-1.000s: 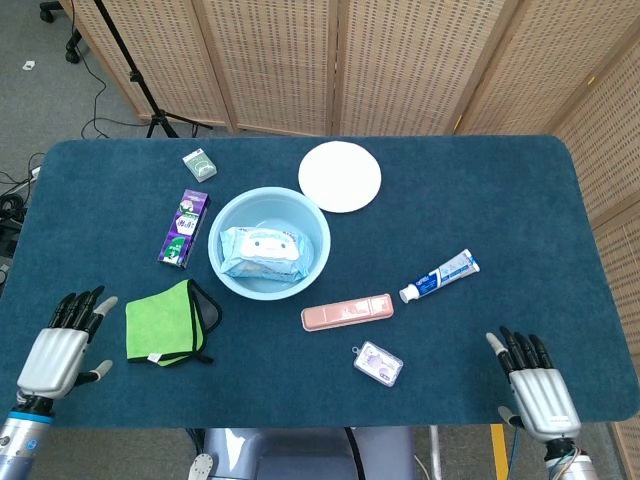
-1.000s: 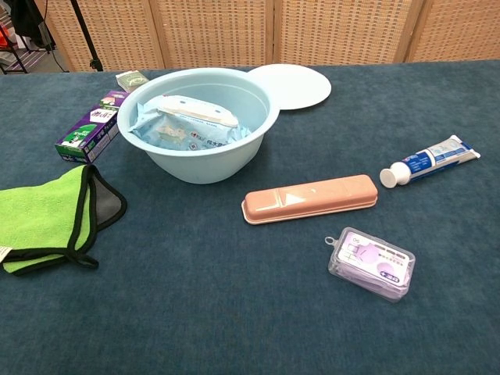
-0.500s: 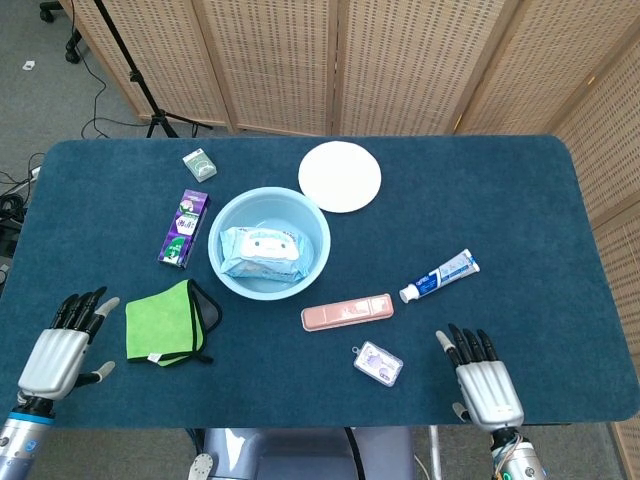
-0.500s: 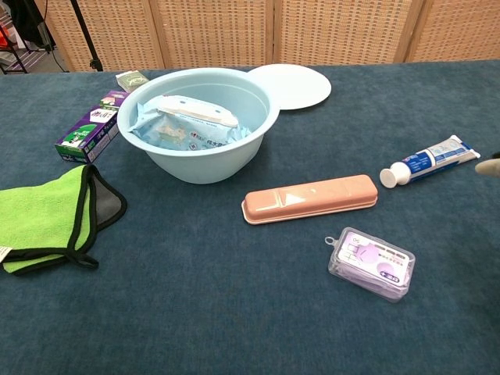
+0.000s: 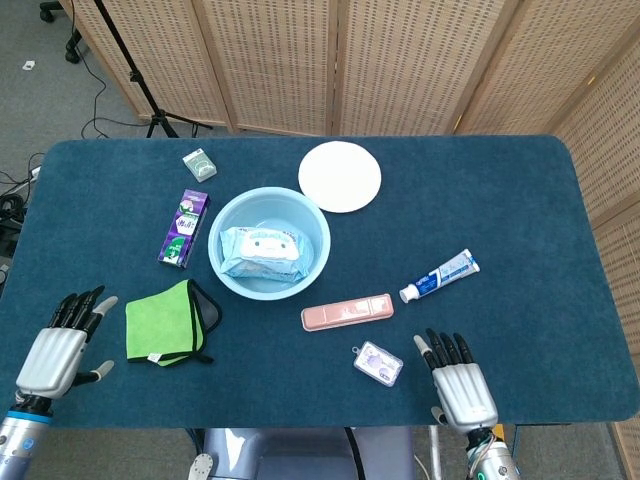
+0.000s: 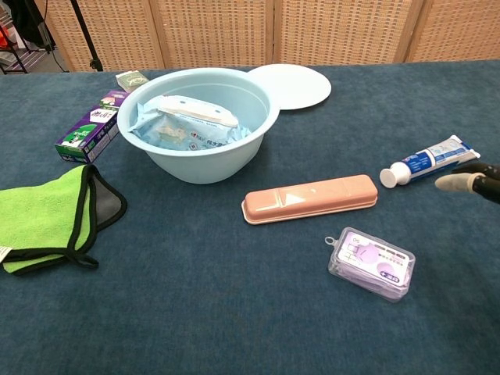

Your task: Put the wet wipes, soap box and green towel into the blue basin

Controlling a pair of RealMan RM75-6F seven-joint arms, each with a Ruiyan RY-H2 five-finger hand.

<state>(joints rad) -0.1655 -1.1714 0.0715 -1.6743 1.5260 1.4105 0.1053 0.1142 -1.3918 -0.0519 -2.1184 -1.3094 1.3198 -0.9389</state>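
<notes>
Right now my right hand [image 5: 458, 388] hovers empty, fingers apart, near the soap box [image 5: 347, 312] — wet wipes [image 5: 261, 251] already in the basin [image 5: 315, 222]

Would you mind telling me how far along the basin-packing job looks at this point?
Done: the wet wipes lie inside the blue basin. In hand: nothing; the right hand hovers open near the front edge, beside the small purple case, and the left hand is open beside the green towel. Left: the towel and the pink soap box, both on the table.
</notes>
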